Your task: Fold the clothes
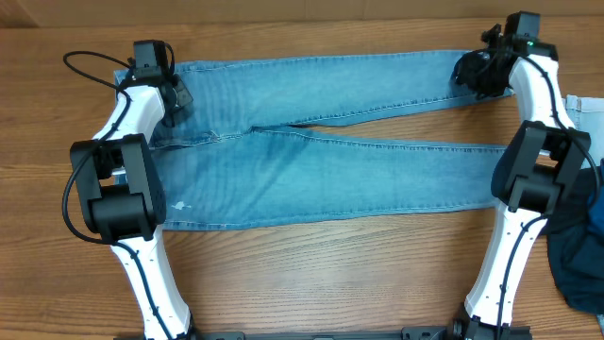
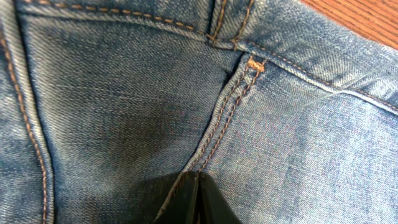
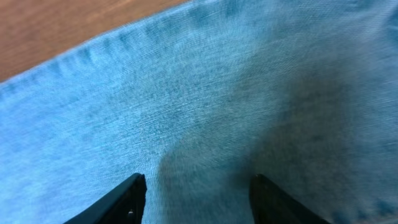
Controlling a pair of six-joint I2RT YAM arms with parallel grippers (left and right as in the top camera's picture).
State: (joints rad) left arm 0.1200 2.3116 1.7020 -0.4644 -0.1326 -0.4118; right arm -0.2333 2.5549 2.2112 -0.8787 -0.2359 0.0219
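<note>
The clothes, a pair of light blue jeans [image 1: 330,175], lie flat on the wooden table with the waist at the left and both legs running right. My left gripper [image 1: 176,100] sits at the far corner of the waist. In the left wrist view it [image 2: 198,190] is shut, with a stitched seam of the denim [image 2: 124,93] pinched between the fingers. My right gripper [image 1: 470,70] is over the end of the far leg. In the right wrist view it [image 3: 198,190] is open, its fingertips [image 3: 134,193] pressed down on the denim [image 3: 217,93], which spans the gap between them.
A dark navy garment [image 1: 578,269] lies heaped at the right edge beside the right arm's base. A bit of pale blue cloth [image 1: 589,109] shows above it. Bare wood [image 1: 330,279] runs along the near side between the two arm bases.
</note>
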